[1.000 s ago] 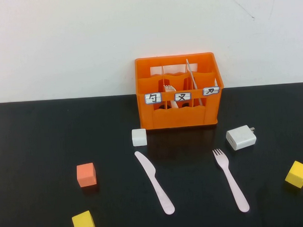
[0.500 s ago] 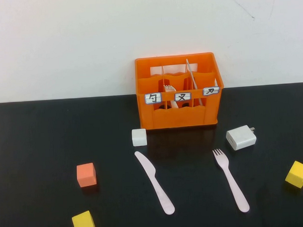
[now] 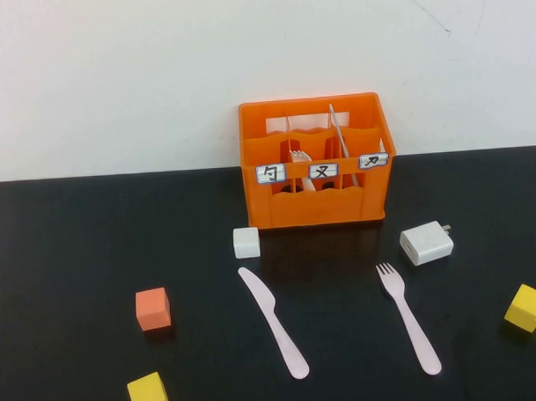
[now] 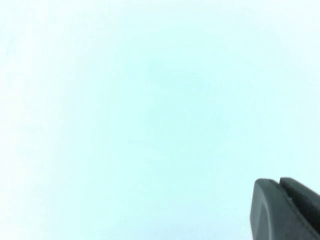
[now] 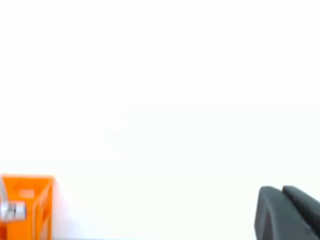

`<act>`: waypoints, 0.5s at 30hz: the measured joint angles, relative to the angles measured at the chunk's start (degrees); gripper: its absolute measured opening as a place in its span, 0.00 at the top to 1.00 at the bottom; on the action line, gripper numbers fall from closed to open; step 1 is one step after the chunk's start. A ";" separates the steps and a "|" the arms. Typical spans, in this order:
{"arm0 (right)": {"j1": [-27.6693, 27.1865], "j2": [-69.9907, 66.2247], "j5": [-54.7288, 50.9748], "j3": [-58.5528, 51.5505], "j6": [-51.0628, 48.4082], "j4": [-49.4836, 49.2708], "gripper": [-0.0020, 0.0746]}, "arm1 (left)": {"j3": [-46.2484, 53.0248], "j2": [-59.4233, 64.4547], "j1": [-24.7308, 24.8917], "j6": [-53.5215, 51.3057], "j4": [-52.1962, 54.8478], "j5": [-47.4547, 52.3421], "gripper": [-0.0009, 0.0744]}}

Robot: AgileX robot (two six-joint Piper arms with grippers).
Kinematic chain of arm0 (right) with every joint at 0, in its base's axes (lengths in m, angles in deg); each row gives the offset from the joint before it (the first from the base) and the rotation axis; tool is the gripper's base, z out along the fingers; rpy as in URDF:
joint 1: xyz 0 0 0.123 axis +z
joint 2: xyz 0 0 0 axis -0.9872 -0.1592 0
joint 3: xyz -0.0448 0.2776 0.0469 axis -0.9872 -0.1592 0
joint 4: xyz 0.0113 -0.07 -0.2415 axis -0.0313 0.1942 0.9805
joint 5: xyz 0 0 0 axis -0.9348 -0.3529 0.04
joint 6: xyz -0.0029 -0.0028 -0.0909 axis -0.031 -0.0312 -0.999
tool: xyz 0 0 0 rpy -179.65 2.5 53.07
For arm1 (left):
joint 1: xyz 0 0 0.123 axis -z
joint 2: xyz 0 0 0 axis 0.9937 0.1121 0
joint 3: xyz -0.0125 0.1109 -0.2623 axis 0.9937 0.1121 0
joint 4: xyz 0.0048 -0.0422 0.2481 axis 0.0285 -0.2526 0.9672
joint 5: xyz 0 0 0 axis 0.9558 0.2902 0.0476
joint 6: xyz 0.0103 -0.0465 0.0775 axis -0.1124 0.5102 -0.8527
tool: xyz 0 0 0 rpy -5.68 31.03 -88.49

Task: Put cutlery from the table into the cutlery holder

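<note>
High view: we see neither arm here. The knife (image 3: pixel 272 321) and the fork (image 3: pixel 409 317) lie flat on the table (image 3: pixel 58 234), both in front of the cutlery holder (image 3: pixel 317 161), knife toward the left arm's side, fork toward the right arm's side. The holder already contains a fork-like piece in its middle compartment and a thin upright piece further right. A white cube (image 3: pixel 246 242) sits close to the knife tip; a white charger block (image 3: pixel 426 242) sits near the fork tines. We judge both a collision risk during approach. Both utensils are thin and flat on a glossy surface, so we expect a shallow pinch to slip or skate the piece.

Left wrist view: the left gripper (image 4: pixel 286 209) shows only as a dark edge against a blank wall. It is shut and empty. No task item is in front of it.

Right wrist view: the right gripper (image 5: pixel 287 212) shows likewise, shut and empty. The holder appears low and far to one side of it, so we judge it well short of any utensil.
</note>
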 joint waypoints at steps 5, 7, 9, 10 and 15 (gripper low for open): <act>0.00 0.00 3.30 0.00 0.00 0.00 0.98 | 0.00 0.00 0.00 0.26 0.00 -3.79 0.99; 0.00 0.00 3.62 0.00 0.00 0.00 0.98 | 0.00 0.00 0.00 1.28 0.00 -4.20 0.99; 0.00 0.00 3.62 0.00 0.00 0.00 0.98 | 0.00 0.00 0.00 3.74 0.00 -4.93 0.99; 0.00 0.00 3.62 0.00 0.00 0.00 0.98 | 0.00 0.00 0.00 5.15 0.00 -5.35 0.99; 0.00 0.00 3.85 0.00 0.26 0.00 0.98 | 0.00 0.00 0.00 8.42 0.29 -5.90 0.99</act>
